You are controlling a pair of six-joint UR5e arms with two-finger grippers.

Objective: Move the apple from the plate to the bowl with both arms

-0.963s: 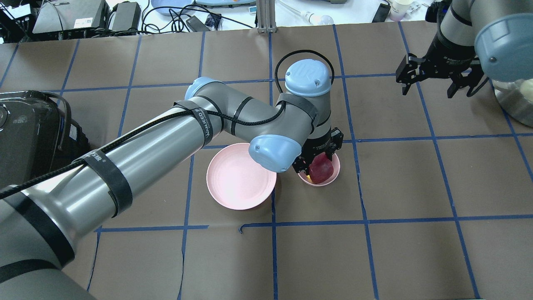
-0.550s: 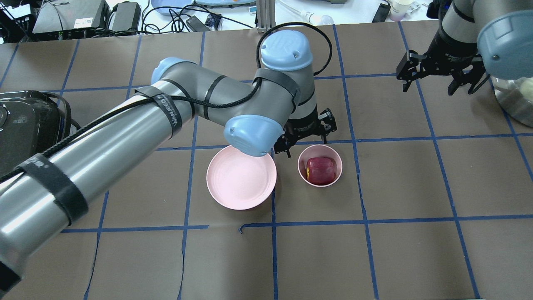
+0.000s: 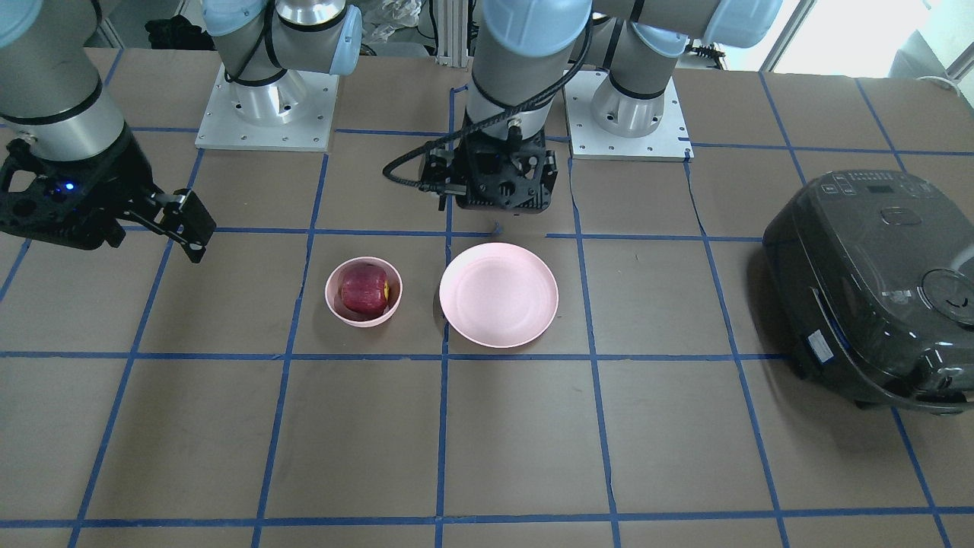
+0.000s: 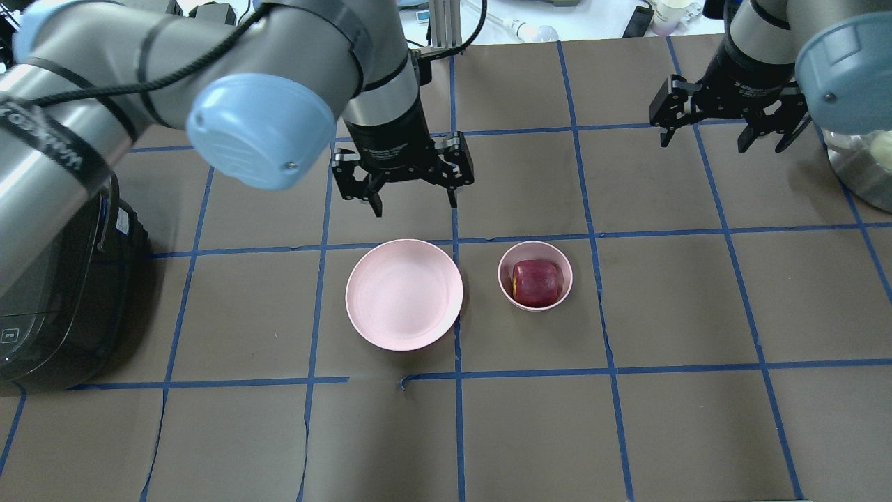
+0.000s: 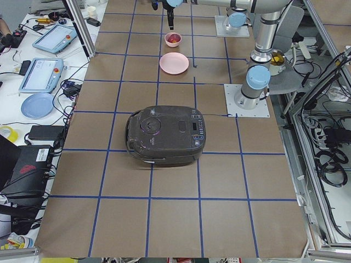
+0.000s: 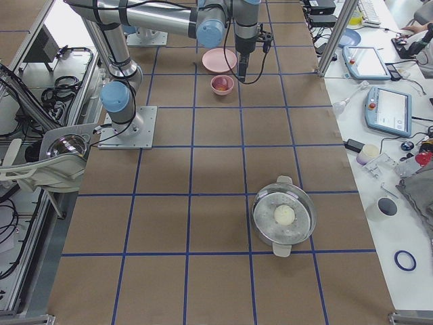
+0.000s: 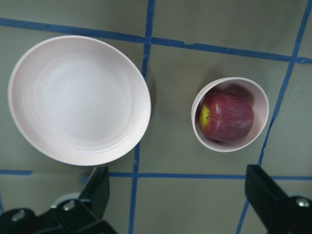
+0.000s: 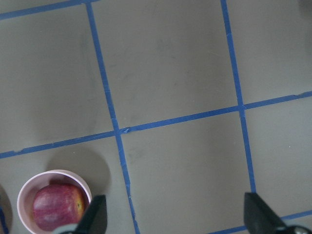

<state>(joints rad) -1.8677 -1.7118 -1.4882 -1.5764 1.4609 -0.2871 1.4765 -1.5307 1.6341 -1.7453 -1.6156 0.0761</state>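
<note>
Apple (image 4: 536, 283) on side in bowl (image 4: 535, 249), stem end toward plate (image 4: 404, 294); left tool (image 4: 414, 204), right tool (image 4: 704, 143) wide, empty.

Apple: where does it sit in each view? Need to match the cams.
Front-facing: apple left of centre.
Overhead: apple right of centre.
Exterior left: apple top, far end.
Exterior right: apple top centre.
Left wrist: apple right of centre.
Right wrist: apple bottom-left corner.
Landmark: the bowl holding it, in every view; plate beside it, except right wrist.

I read one word, WANEED, in white on the black strap (image 4: 56, 143) around the left arm (image 4: 160, 56); the print on the left gripper (image 4: 414, 206) is illegible.
</note>
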